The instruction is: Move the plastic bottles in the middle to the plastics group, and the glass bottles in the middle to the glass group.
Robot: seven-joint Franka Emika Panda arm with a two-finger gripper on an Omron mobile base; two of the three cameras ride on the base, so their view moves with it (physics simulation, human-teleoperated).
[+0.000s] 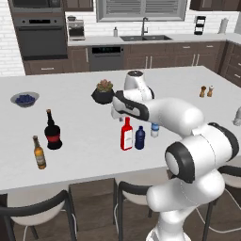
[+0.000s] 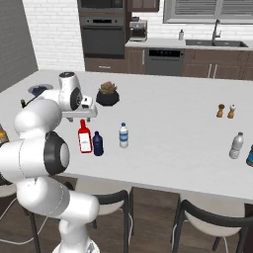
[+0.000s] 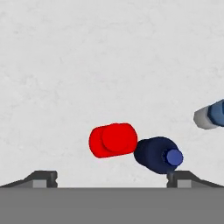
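We held the gripper [image 3: 112,177], its fingers spread and empty, above the counter [image 1: 80,141], with the upright red bottle [image 3: 113,139] standing almost directly below, just beside the dark-blue bottle [image 3: 156,155].

We observed an arm [image 1: 188,141] built of glossy white rounded link shells, separated by dark grey joint bands. The wrist housing was white with a dark circular cap on top. The gripper [image 3: 112,177] carried two small dark grey fingertips [image 3: 43,178] with stepped, angular profiles.
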